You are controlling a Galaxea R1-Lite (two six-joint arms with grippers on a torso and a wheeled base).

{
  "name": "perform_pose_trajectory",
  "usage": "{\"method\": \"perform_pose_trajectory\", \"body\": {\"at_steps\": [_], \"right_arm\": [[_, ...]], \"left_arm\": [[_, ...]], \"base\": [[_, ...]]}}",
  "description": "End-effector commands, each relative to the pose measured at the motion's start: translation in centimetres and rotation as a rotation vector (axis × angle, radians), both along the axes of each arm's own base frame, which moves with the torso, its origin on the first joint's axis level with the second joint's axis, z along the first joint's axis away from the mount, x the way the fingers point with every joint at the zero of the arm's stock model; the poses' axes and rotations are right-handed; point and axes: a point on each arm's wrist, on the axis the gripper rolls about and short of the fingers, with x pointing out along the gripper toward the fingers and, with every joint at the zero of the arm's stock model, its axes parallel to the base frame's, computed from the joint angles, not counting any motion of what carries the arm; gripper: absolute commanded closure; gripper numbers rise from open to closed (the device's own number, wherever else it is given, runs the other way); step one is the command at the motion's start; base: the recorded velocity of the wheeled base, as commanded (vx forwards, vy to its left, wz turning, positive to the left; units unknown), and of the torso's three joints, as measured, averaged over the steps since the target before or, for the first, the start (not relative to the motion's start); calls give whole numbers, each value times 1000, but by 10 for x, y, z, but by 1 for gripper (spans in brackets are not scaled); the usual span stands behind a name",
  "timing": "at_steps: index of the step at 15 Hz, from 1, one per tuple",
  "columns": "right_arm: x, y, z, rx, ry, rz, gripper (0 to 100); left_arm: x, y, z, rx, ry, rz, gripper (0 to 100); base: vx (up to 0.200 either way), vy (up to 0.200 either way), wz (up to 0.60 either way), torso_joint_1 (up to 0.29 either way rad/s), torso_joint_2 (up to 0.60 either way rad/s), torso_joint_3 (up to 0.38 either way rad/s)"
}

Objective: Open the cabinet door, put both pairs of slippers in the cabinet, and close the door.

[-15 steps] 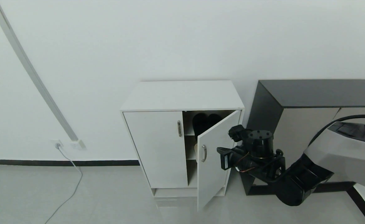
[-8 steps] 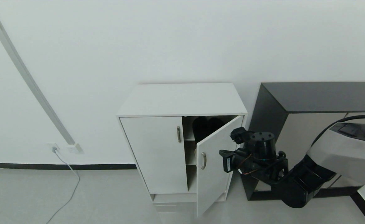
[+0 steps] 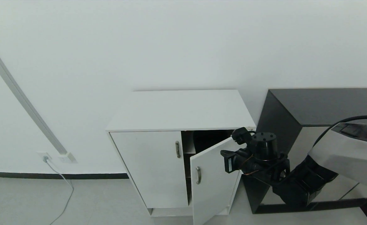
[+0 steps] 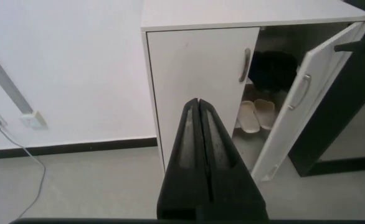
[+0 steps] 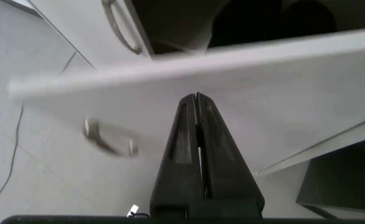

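Observation:
The white cabinet point(image 3: 183, 109) stands against the wall, left door shut and right door point(image 3: 213, 187) ajar. A black pair of slippers point(image 4: 273, 65) sits on the upper shelf inside. A beige pair point(image 4: 257, 115) lies on the shelf below. My right gripper point(image 5: 197, 99) is shut with nothing in it, its tip at the outer face of the right door point(image 5: 245, 81), above that door's handle point(image 5: 111, 137). My left gripper point(image 4: 198, 102) is shut and empty, held back from the cabinet in front of the left door point(image 4: 198, 74).
A dark, glossy sideboard point(image 3: 311, 103) stands close beside the cabinet on the right, behind my right arm. A wall socket with a grey cable point(image 3: 45, 157) and a slanted conduit are at the left. Bare floor point(image 3: 77, 203) lies in front.
The right door has swung further towards shut, with my right gripper following it. The head camera has moved closer, so the cabinet looks larger and lower.

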Motion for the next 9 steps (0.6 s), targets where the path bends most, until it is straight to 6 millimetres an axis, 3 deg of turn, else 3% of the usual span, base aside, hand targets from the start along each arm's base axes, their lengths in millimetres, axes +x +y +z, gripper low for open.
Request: {"method": "perform_pose_trajectory", "body": {"at_steps": [1,9], "right_arm": [[1,1,-1,0,0,0,100],[5,4,-7,-3,3,0,100]], "left_arm": [[0,0,0,0,2,0,100],[0,0,0,0,2,0,100]], "base": [[0,0,0,0,0,0],[0,0,0,0,0,0]]}}
